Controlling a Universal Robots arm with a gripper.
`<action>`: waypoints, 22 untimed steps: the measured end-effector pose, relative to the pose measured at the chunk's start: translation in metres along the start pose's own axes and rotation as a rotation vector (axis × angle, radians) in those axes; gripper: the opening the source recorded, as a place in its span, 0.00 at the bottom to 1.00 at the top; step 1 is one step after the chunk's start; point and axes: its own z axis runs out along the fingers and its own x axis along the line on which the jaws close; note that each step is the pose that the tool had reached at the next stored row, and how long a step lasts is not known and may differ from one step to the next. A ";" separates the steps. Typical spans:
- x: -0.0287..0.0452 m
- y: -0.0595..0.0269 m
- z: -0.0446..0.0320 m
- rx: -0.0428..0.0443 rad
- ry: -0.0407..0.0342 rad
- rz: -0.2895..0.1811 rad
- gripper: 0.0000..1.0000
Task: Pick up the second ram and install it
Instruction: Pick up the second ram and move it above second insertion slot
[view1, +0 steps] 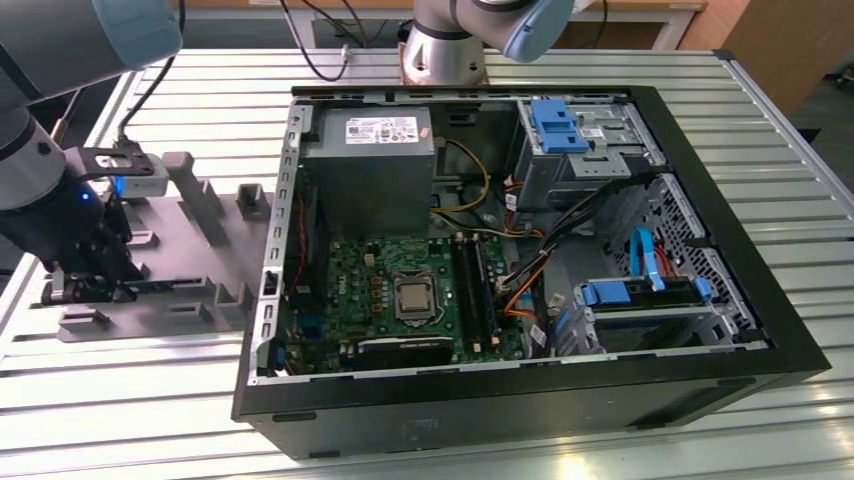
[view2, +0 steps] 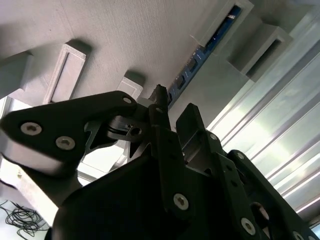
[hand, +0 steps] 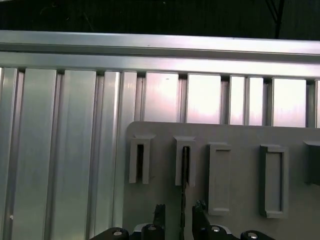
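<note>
slatted metal table (view1: 134, 400), open computer case (view1: 534, 400) mid-table | grey fixture plate (view1: 180, 255) at the exterior view's left table edge | arm (view1: 34, 170) lowered over plate | gripper (hand: 178, 212) fingers apart, straddling second ram (view2: 200, 56), on edge between plate blocks

Exterior view sits up high and looks down at a slant over the whole table (view1: 747, 130). The open computer case (view1: 534, 400) is in the middle and the grey fixture plate (view1: 174, 215) is off at the exterior view's left. First wrist view looks straight down on it from close up. Second wrist view is even nearer, peering slantwise past the black end effector (view2: 174, 107). All three share the fixture plate.
</note>
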 end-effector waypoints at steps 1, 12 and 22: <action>0.0000 0.0001 0.0006 0.0001 -0.0010 0.000 0.35; 0.0000 0.0000 0.0029 0.0001 -0.0015 0.000 0.26; 0.0000 0.0000 0.0032 0.0001 -0.0014 0.000 0.18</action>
